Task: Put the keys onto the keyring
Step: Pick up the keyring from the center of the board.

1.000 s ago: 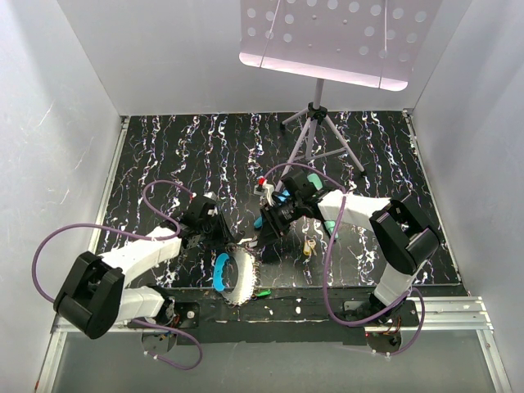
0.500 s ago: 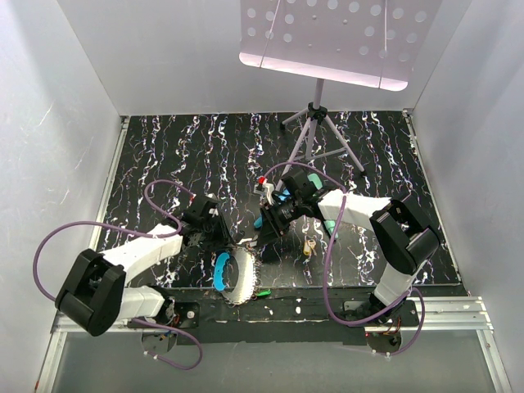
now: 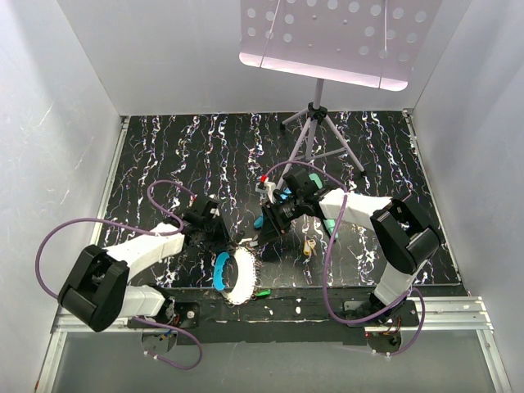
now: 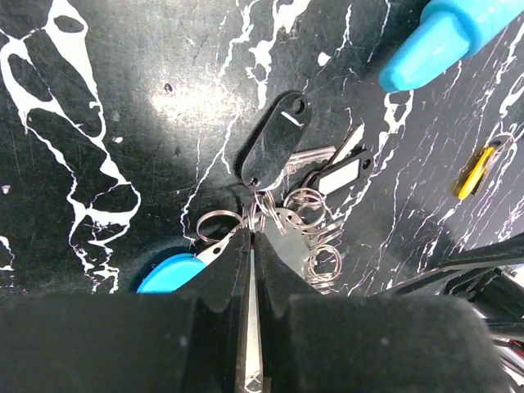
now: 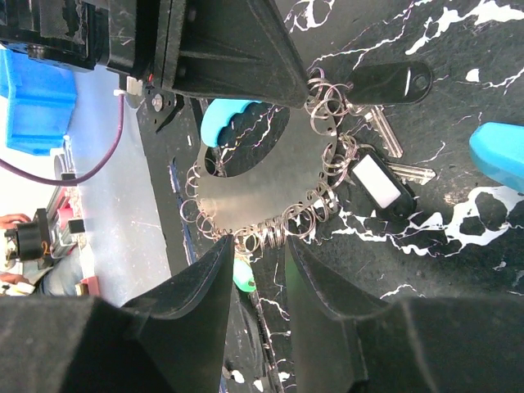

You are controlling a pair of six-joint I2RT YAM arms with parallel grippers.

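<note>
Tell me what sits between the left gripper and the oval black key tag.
Left wrist view: small silver split rings fill the gap between the left gripper and the oval black key tag.

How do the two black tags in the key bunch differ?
The oval tag is all black apart from a thin white mark; the labelled tag carries a white panel. The oval tag looks broader and rounded, the labelled tag slimmer and straighter-sided. Both are black and lie on the table beside silver keys.
</note>
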